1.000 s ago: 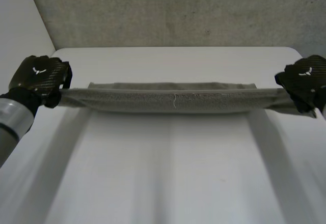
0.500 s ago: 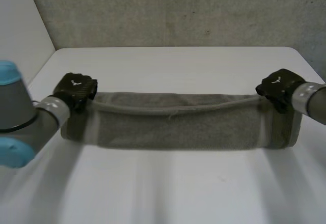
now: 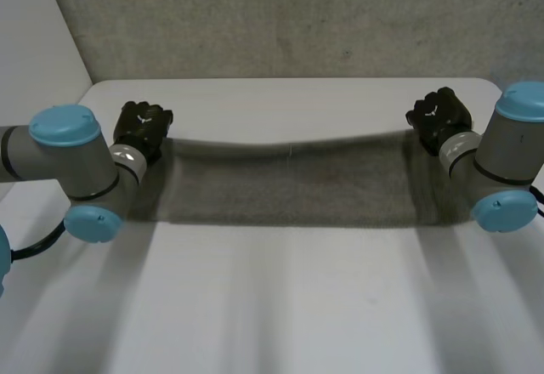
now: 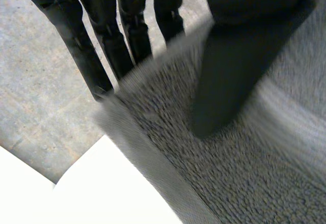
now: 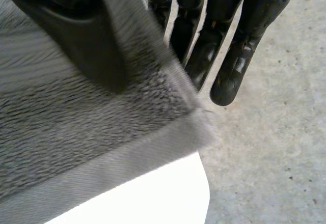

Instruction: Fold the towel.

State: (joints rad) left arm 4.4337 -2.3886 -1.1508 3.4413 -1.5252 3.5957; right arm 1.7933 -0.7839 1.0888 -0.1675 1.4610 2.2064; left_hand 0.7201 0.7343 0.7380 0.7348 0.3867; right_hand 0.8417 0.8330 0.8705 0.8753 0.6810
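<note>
Here, towel [image 3: 289, 183] corners in both hands [image 3: 143, 124] [image 3: 439, 116].

The towel [image 3: 289, 183] is grey terry cloth, its pile rough and nubbly, with a flatter woven band along the hem. The desk [image 3: 280, 306] is white, smooth and matt. The left hand [image 3: 143, 123] and right hand [image 3: 438, 115] look like hard black plastic, the fingers [image 5: 229, 76] faintly glossy. The wall [image 3: 297, 17] behind is grey, rough and speckled. The arms' caps [image 3: 65, 125] are smooth light-blue plastic.
</note>
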